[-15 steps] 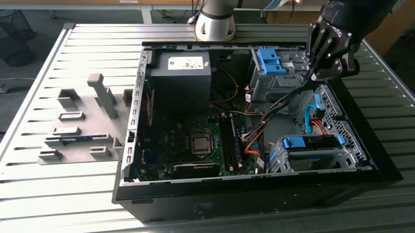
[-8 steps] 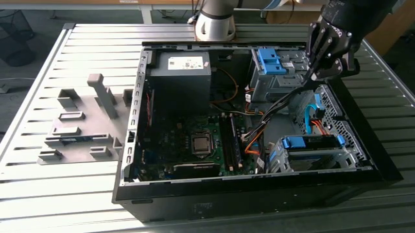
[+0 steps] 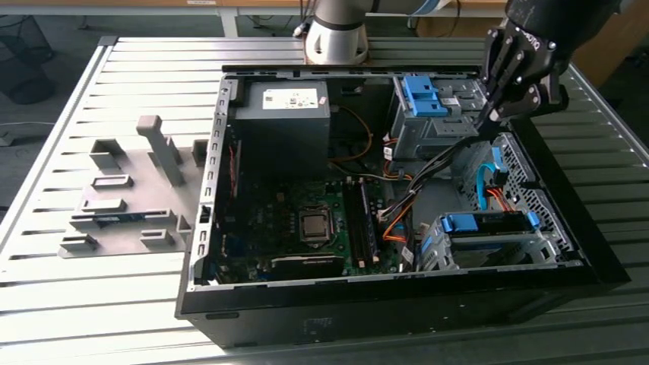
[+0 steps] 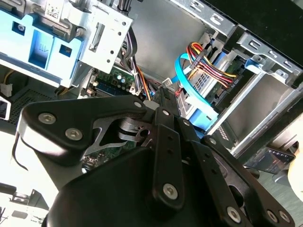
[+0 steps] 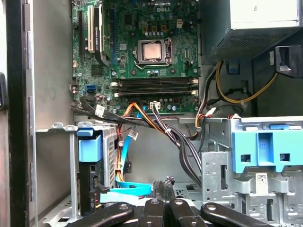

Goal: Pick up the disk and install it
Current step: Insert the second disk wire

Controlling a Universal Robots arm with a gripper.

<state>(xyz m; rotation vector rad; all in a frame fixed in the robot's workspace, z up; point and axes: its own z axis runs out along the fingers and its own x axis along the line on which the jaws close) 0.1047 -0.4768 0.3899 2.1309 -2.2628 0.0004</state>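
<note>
On the slatted metal surface (image 3: 121, 289) lies an open computer case (image 3: 406, 300); the hand (image 3: 497, 122) hangs above its far right corner; it is clenched; it carries no disk.

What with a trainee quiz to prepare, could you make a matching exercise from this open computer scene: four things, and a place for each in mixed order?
Things:
1. power supply box
2. grey fixture
3. processor
4. gripper

Places:
A. in the middle of the green motherboard
B. on the slatted table, outside the case, at the exterior view's left
C. above the case, towards the exterior view's right
D. inside the case, with a white sticker on top

Pairs: 1-D, 2-B, 3-A, 4-C
</note>
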